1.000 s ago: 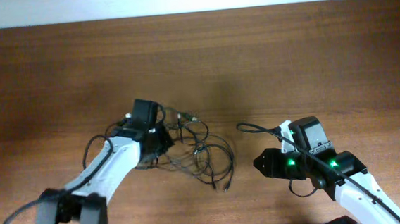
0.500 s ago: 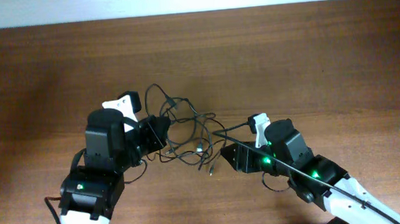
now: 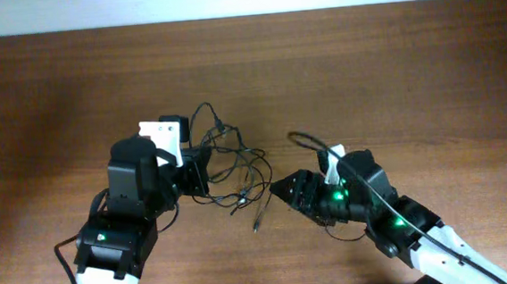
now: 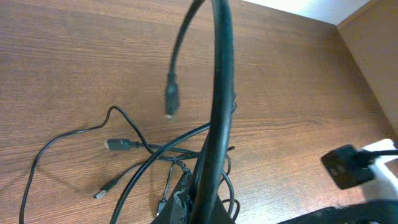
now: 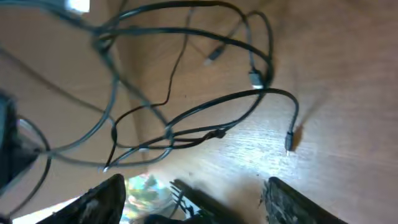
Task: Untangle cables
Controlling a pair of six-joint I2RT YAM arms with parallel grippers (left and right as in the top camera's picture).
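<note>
While both arms are leaning in over the wooden table point(image 3: 383, 70), the cables point(image 3: 242, 165) are sitting between them as a loose black tangle, a little left of the middle. The left gripper point(image 3: 199, 171) is holding the tangle's left side. Its jaws are pressing together on one cord point(image 4: 219, 93), which in the left wrist view is running straight up out of the fingertips, close and blurred. Beside that cord a plug end point(image 4: 171, 98) is dangling in the air from a curved length. Lower down, more strands are hanging above the wood, and a small connector point(image 4: 118, 144) is pointing left among them.

From overhead, one loop point(image 3: 205, 118) is arching out beyond the left gripper toward the far side. Another strand is trailing toward the near edge and ending in a loose plug point(image 3: 259, 220) that is hanging above the table between the two grippers.

The right gripper point(image 3: 286, 192) is pointing left at the tangle, just beside it and, as far as I can tell, not touching it. Its fingers point(image 5: 291, 198) are standing wide apart and gripping nothing, while the cords are crossing the view beyond them. A thicker lead point(image 3: 312, 142) is curving over the right arm, apart from the tangle.
</note>
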